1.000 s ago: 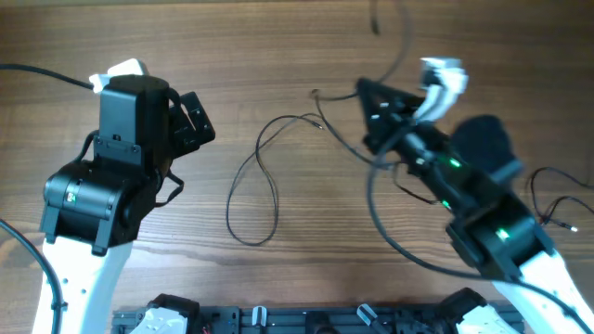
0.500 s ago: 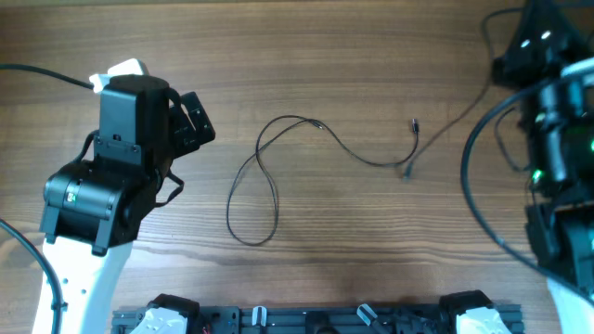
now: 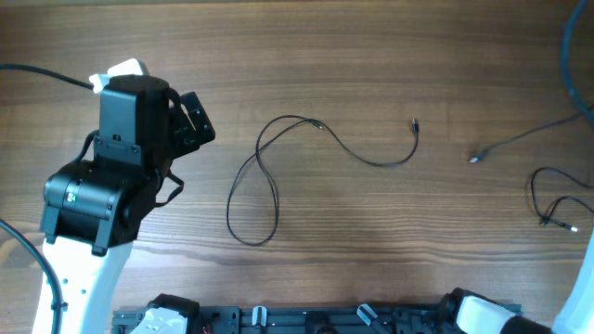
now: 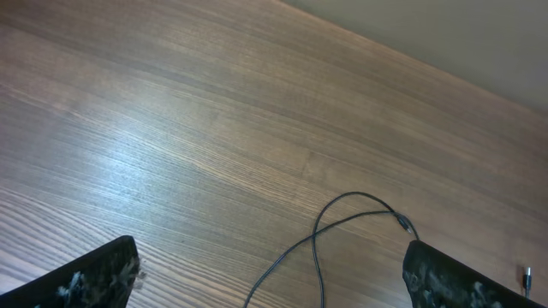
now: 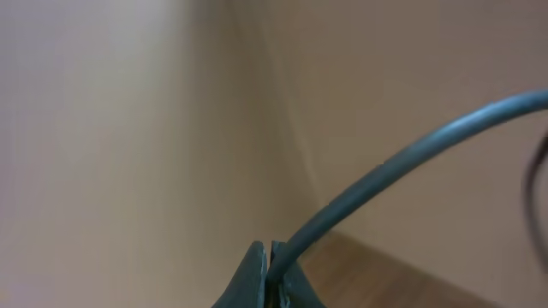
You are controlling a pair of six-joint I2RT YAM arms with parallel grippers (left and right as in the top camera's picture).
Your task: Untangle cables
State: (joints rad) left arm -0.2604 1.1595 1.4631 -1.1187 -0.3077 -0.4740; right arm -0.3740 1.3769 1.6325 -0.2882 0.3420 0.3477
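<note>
A thin black cable (image 3: 269,176) lies mid-table in a long loop, its tail curving right to a small plug (image 3: 415,123). A second cable (image 3: 520,139) runs from its plug (image 3: 473,160) off the right edge. A third, short cable (image 3: 548,199) curls by the right edge. My left gripper (image 3: 190,119) hangs open left of the loop. In the left wrist view the cable (image 4: 342,201) lies between the spread fingers (image 4: 449,278), untouched. My right gripper (image 5: 270,250) is out of the overhead view, lifted off the table. It is shut, with a blurred cable (image 5: 385,175) rising from its tips.
A thicker grey arm cable (image 3: 568,56) hangs at the top right corner. The left arm's wrist and forearm fill the left side. A black rail (image 3: 306,320) runs along the front edge. The far table edge (image 4: 411,60) meets a beige wall.
The right arm swung from the table's middle out past the right edge, pulling one cable away from the looped one. The two now lie apart. The left arm stayed still.
</note>
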